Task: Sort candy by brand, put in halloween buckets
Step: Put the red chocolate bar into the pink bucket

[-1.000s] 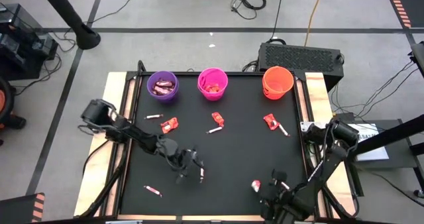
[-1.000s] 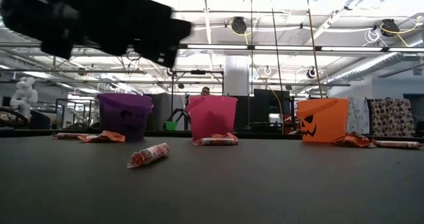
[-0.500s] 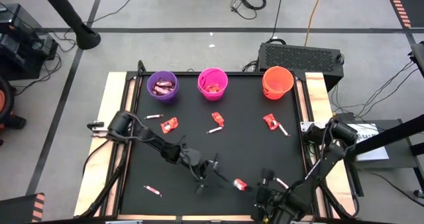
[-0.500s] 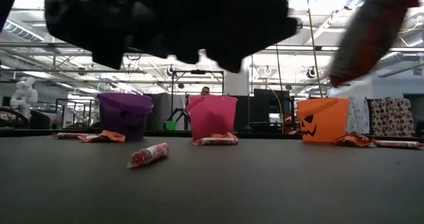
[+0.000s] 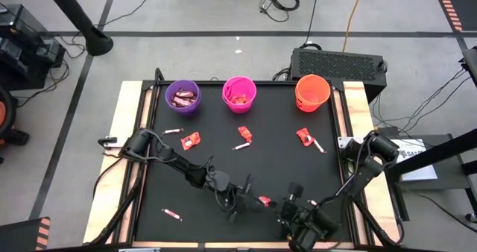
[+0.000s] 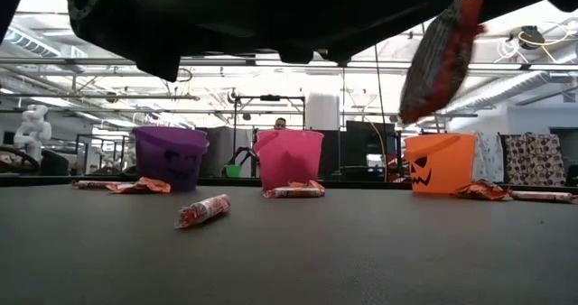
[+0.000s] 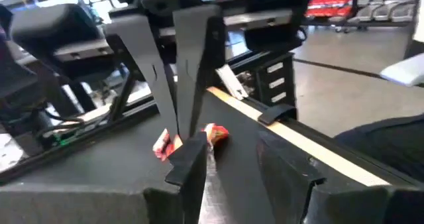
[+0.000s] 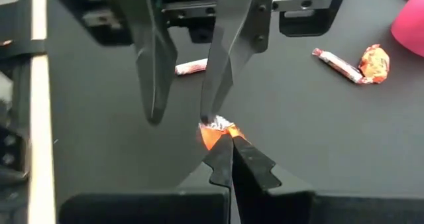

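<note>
Right gripper (image 8: 225,141) clenched on red-orange candy (image 8: 213,134); left gripper (image 5: 242,200) spread beside it, lower center. Align your handover before releasing.

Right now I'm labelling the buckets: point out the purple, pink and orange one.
purple bucket (image 5: 182,87), high view, its far rim.
pink bucket (image 5: 239,106), high view, its near outer wall.
orange bucket (image 6: 439,165), low view, its front wall by the painted face.
</note>
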